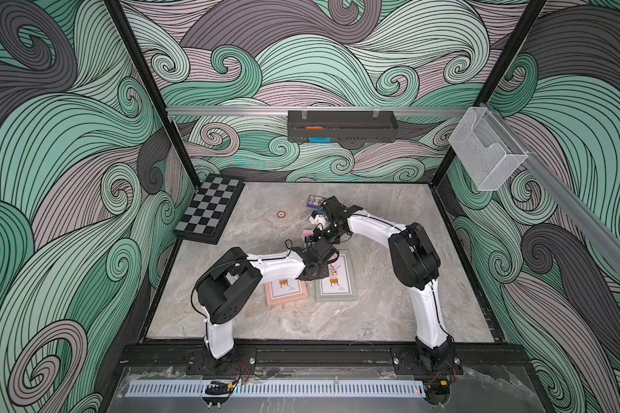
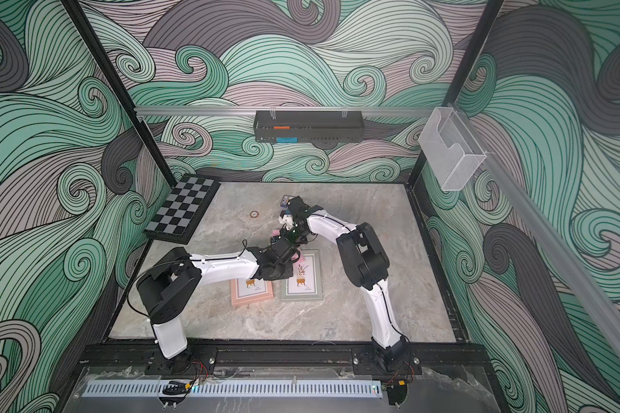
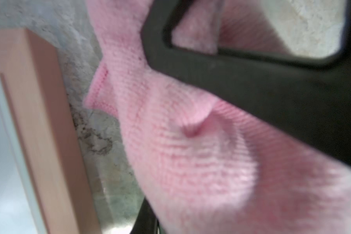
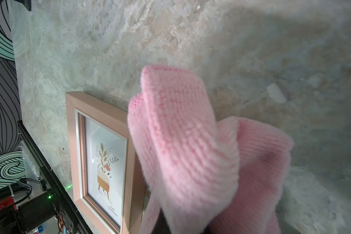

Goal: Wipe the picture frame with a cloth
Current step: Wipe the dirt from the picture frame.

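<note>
The cloth [image 4: 190,152], pale pink and bunched into thick folds, is held up over the middle of the desk [image 1: 391,221], between the two arms and just past the far ends of the two frames; in both top views only small patches of it show [image 1: 306,236] [image 2: 301,256]. The right claw [image 4: 164,222] is clenched on one end of it, and the folds stand out from that grip. The left claw [image 3: 148,121] is closed around another part, with a black finger [image 3: 251,81] pressed across the fabric. Whether the cloth touches either frame I cannot tell. The pink picture frame [image 1: 286,291] and the grey picture frame [image 1: 336,282] lie flat side by side, apart, the pink one nearer the left edge. A chessboard [image 1: 208,209] rests at the far left corner, a small ring [image 1: 281,214] lies toward the far edge, and a black tray [image 1: 340,128] hangs on the back rail.
</note>
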Controlling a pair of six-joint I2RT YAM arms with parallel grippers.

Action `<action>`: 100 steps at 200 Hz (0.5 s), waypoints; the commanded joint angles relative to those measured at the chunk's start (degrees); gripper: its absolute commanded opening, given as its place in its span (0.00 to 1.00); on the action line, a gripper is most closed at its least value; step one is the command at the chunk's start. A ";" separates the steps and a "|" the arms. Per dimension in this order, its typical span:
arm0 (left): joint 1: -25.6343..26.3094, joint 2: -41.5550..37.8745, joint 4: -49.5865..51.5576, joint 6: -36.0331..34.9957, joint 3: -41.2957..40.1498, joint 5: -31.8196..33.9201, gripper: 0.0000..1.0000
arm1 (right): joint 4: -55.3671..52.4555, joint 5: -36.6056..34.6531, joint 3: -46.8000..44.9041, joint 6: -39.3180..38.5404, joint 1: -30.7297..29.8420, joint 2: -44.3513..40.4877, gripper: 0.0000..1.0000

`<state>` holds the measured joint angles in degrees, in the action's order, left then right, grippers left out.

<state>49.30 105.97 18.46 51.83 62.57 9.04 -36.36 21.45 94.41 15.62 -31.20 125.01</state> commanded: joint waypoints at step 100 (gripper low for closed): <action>1.33 7.41 4.74 2.27 0.28 -2.89 0.00 | -3.68 -3.92 -3.41 -1.37 -1.30 -6.12 0.00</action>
<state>49.69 107.68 19.20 52.60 64.79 9.21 -39.90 12.10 86.89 13.76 -27.49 115.00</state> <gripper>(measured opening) 0.240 0.071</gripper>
